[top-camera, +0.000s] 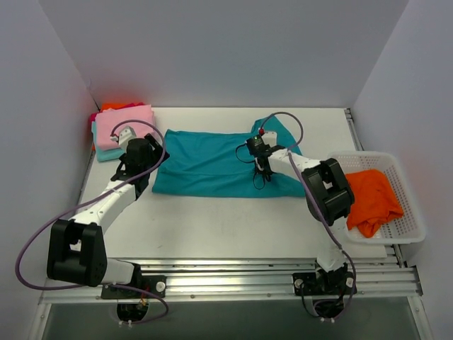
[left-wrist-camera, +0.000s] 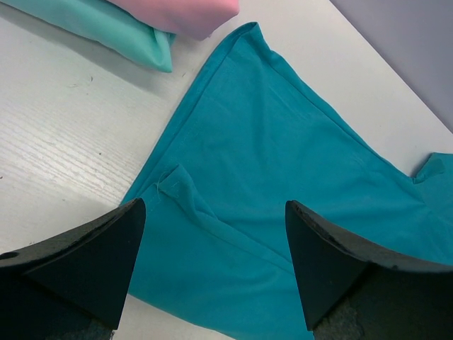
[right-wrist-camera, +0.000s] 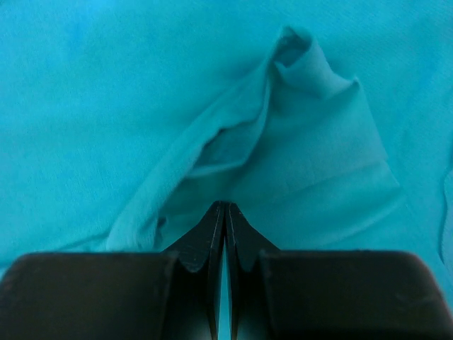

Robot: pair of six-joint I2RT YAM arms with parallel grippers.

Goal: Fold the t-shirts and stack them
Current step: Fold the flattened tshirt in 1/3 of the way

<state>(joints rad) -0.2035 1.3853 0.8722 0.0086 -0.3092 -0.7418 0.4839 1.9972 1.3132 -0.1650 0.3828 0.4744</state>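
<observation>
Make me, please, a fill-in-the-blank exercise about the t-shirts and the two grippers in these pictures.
1. The spread t-shirt is coloured deep ____.
2. The orange t-shirt lies in the white ____.
3. The topmost folded t-shirt is ____.
4. The left gripper has its jaws ____, while the right gripper is shut on the spread t-shirt.

Missing words: teal; basket; pink; open.

White table, faint wood grain on its top (plainest in the left wrist view). Pale grey back wall rises behind the table. Left wall and right wall flank it. Aluminium rails run along the table's near edge. Light even, shadows soft.
</observation>
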